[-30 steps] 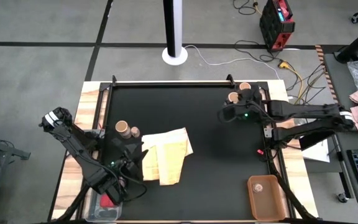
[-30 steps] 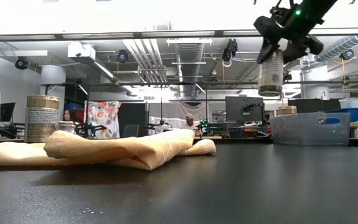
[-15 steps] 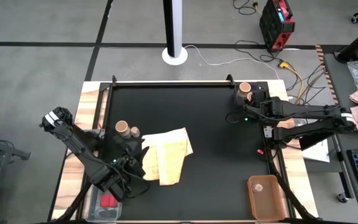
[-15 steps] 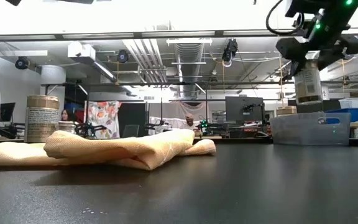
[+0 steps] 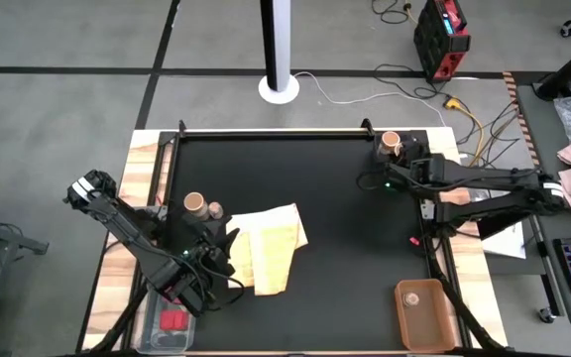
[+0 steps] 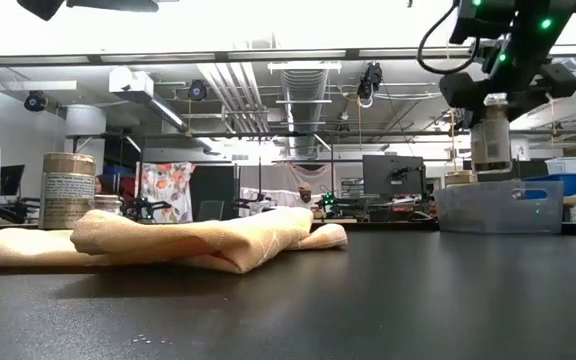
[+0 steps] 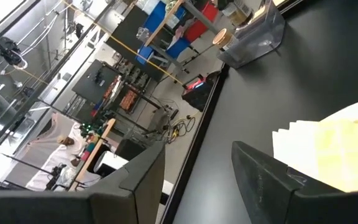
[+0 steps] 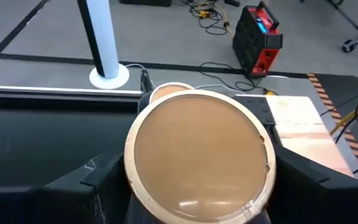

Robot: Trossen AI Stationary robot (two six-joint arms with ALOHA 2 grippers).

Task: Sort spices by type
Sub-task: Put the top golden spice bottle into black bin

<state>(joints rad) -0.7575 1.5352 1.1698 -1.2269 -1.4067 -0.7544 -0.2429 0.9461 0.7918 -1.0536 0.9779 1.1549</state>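
1. Right gripper [image 6: 491,100] is clamped on a tan-topped spice jar [image 6: 491,140], held in the air over the table's far right corner. In the wrist view the jar's lid [image 8: 201,155] fills the space between the fingers.
2. A second tan-topped jar [image 5: 392,142] stands in that corner, just beside the carried one. It looks like the jar group's spot.
3. To do it well: lower straight down beside the standing jar without knocking it, keep the jar upright, and let go only once the base is on the bottom of the clear bin.
4. Left gripper [image 5: 194,288] is raised at the near left, over the edge of the yellow cloth [image 5: 266,248]. Fingers apart, nothing between them.
5. Counts: tan-topped jars, four seen: one carried, one in the corner, a large jar [image 5: 194,205] and a smaller one [image 5: 215,210] touching it by the cloth.
6. Red block [image 5: 173,321]: one seen, in the clear tray [image 5: 154,337] at near left.
7. Pale round one [image 5: 413,295]: one seen, in the brown bin [image 5: 426,317] at near right.
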